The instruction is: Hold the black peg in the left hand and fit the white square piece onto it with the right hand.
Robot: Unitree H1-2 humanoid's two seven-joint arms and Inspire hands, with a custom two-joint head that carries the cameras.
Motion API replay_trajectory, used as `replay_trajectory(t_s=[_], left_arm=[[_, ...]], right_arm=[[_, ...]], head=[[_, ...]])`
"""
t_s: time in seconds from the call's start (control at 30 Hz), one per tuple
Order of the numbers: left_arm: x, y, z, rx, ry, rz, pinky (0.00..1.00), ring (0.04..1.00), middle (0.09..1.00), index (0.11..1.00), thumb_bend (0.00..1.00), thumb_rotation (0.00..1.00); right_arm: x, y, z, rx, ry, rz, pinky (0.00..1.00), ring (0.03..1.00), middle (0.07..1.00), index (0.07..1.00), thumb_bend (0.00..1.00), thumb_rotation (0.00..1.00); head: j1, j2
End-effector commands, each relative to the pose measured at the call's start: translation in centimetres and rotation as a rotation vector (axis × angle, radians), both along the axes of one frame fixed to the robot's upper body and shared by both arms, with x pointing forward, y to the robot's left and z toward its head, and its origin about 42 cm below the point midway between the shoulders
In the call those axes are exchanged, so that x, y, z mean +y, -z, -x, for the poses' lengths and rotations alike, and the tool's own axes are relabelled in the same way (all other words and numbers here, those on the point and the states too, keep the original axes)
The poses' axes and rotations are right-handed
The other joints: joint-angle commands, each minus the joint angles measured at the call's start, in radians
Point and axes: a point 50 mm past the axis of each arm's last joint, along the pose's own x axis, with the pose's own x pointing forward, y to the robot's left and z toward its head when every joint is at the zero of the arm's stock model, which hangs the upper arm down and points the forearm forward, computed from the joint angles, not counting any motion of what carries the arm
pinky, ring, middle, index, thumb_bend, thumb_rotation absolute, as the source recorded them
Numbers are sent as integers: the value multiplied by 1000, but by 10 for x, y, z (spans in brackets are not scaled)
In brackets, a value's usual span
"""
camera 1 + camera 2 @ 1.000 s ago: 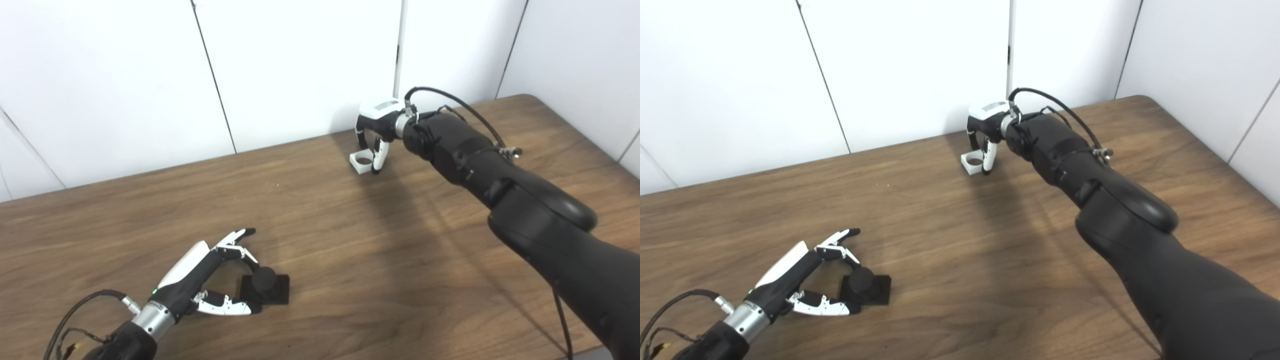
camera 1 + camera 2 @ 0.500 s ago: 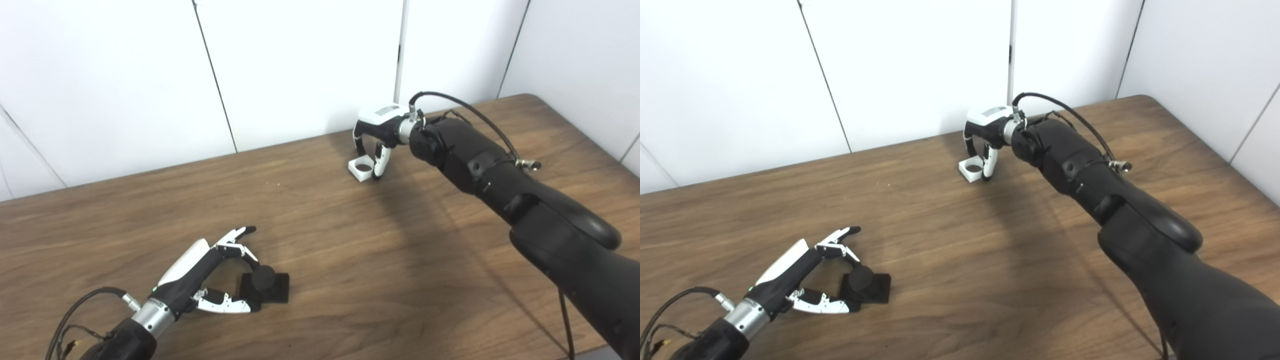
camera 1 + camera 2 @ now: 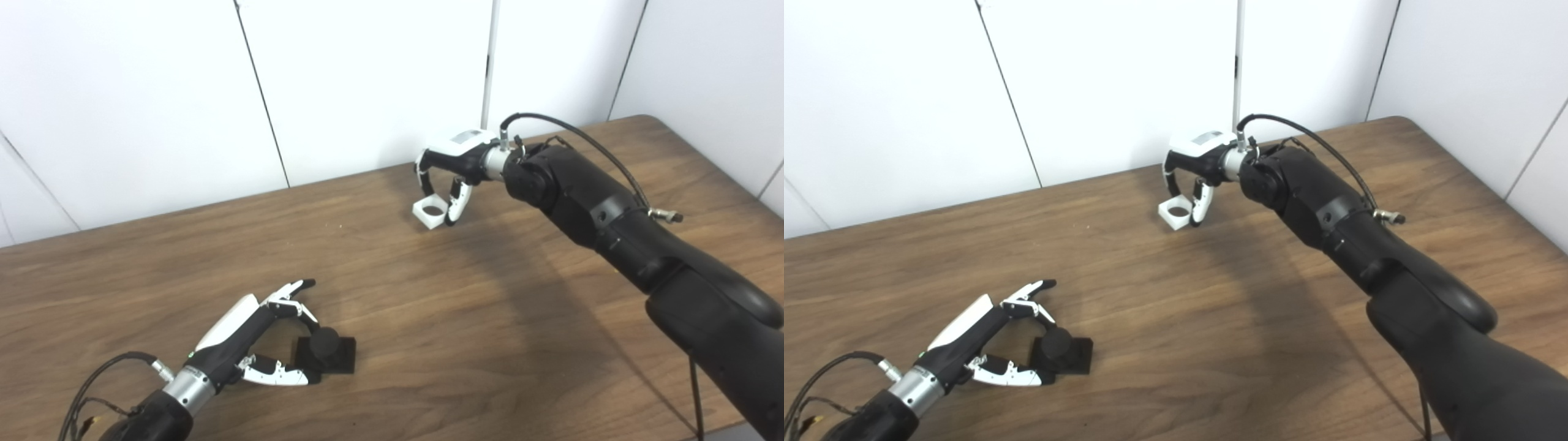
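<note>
Two pieces remain well apart, so the fitting itself is not yet done. Using the black peg on its square black base point(image 3: 326, 353) as the landmark: it sits flat on the brown wooden table point(image 3: 465, 318), near the front left, and the left hand point(image 3: 257, 343) lies right beside it, fingers spread around it. One fingertip looks to touch the round top and the lower finger lies along the base's near edge, but the fingers have not closed and the peg is not lifted; I judge the left grasp unfinished.

Far across the table from the peg, toward the back wall, the white square piece with a round hole point(image 3: 430, 212) hangs between the curled fingers of the right hand point(image 3: 446, 177), clamped on it. It appears slightly raised off the wood, with a shadow beneath, though how clear it is I cannot tell for certain.

Left to do, by my reading: close the left hand on the peg and raise it, carry the white piece over, line its hole up with the peg, and press it on.
</note>
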Motion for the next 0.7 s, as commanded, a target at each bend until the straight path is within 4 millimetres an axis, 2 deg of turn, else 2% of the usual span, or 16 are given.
replay_trajectory(t_s=[0.0,0.3,0.47,0.67], left_arm=[[6,9,0,74,-17,-55,980,1000,981,491,521,64],[3,8,-1,65,-12,-63,962,1000,978,492,520,67],[2,7,-1,63,-12,-67,956,1000,980,492,520,70],[-1,8,-2,64,-11,-65,987,1000,981,492,520,69]], right_arm=[[3,-35,1,-74,-50,-28,915,913,829,482,518,138],[25,-42,18,-81,-150,-39,895,910,832,482,518,138],[32,-46,28,-88,-203,-73,864,898,826,482,519,137],[36,-48,39,-87,-243,-110,881,897,829,482,519,138]], head=[[1,1],[37,12],[79,21],[147,35]])
